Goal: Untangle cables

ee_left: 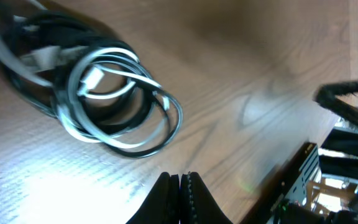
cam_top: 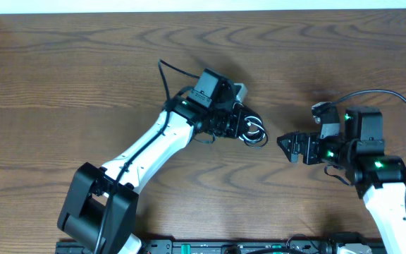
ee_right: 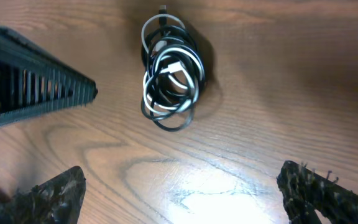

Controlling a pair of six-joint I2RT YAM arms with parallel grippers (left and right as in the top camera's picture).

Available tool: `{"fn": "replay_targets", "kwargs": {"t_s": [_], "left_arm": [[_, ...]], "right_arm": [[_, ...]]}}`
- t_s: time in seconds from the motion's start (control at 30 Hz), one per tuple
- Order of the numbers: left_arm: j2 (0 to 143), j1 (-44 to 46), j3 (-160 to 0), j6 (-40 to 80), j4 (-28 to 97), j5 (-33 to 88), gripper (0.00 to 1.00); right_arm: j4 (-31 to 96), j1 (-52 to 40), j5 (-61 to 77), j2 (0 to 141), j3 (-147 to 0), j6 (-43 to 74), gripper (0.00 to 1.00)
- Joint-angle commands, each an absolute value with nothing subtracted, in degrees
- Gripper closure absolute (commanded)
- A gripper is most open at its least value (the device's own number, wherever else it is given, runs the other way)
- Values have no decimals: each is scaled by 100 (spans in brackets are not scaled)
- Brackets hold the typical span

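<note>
The cables (cam_top: pixel 255 132) lie as one small coil of black and white loops on the wooden table, between my two arms. In the left wrist view the cables (ee_left: pixel 107 93) lie at the upper left, a short way ahead of my left gripper (ee_left: pixel 179 182), which is shut and empty. In the overhead view my left gripper (cam_top: pixel 244 129) sits just left of the coil. My right gripper (cam_top: pixel 283 144) is open and empty, to the right of the coil. In the right wrist view the cables (ee_right: pixel 169 74) lie well ahead of my right gripper's (ee_right: pixel 182 190) spread fingers.
The left arm's gripper body (ee_right: pixel 36 93) shows at the left of the right wrist view, next to the coil. A black equipment rail (cam_top: pixel 224 247) runs along the table's near edge and also shows in the left wrist view (ee_left: pixel 300 180). The table's far edge (cam_top: pixel 203 10) is at the top.
</note>
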State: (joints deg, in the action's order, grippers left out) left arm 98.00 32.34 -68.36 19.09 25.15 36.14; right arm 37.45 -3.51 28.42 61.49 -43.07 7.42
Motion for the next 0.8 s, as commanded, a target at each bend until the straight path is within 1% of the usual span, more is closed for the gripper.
{"fn": "replay_targets", "kwargs": {"t_s": [0.0, 0.03, 0.07, 0.1, 0.13, 0.17, 0.3, 0.53, 0.73, 0.77], "left_arm": [[9773, 3417, -6932, 1870, 2816, 3186, 92], [9773, 3424, -6917, 1870, 2939, 2810, 92], [9773, 3426, -6875, 1872, 3039, 2294, 83], [9789, 3426, -6840, 1872, 3070, 1855, 61], [9830, 3426, -6840, 1872, 3079, 1542, 50], [9865, 3426, -6838, 1874, 3052, 1376, 45], [9909, 3426, -6836, 1885, 2851, 1343, 44], [10377, 3426, -6836, 2021, 1879, 1341, 44], [10634, 3437, -6836, 1496, 1033, 1341, 44], [10685, 3437, -6836, 1461, 864, 1339, 30]], "right_arm": [[3682, -346, 3127, 6523, -4418, 790, 5], [3662, -346, 3124, 6648, -4418, 788, 4], [3649, -346, 3120, 6722, -4418, 786, 4], [3645, -346, 3055, 6742, -4418, 784, 5], [3645, -346, 2963, 6742, -4418, 786, 5], [3649, -346, 2805, 6742, -4418, 788, 6], [3684, -346, 2596, 6740, -4418, 788, 7], [3688, -346, 2585, 6740, -4418, 788, 11], [3688, -346, 2582, 6740, -4418, 788, 11], [3686, -346, 2580, 6740, -4418, 788, 12]]}}
